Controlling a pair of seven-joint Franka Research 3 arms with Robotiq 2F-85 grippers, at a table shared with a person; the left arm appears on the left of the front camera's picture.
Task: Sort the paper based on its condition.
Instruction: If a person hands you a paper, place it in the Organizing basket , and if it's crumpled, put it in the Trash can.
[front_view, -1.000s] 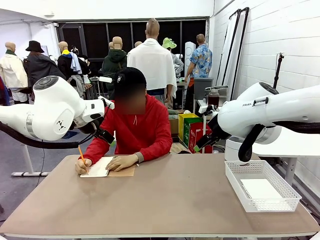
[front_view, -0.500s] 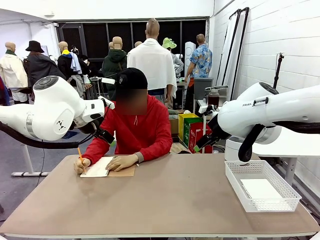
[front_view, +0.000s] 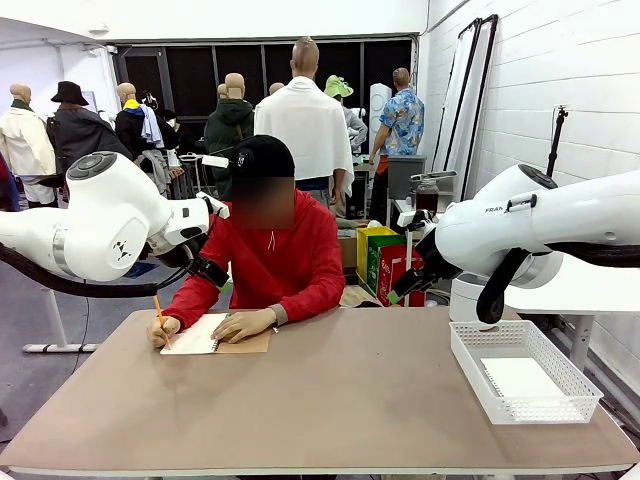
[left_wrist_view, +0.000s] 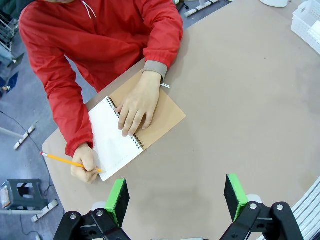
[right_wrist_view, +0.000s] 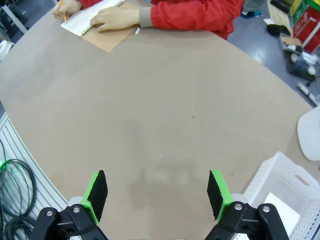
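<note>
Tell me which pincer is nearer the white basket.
Right. The right pincer hangs open over the table just beside the basket; the left pincer hangs open by the person's notebook, with the basket far across the table.

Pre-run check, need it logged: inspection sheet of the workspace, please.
Surface: brown table, faint smudges, no spills seen.
Job's things: one white sheet lying flat in the white basket on the robot's right; person writing with a pencil in an open spiral notebook at the far left.
Clutter: nothing seen.
Tools: left tool open, holding nothing, above the table near the notebook; right tool open, holding nothing, above the table.
Cables: cable bundle beside the table's edge.
Surroundings: stool on the floor beside the person.
</note>
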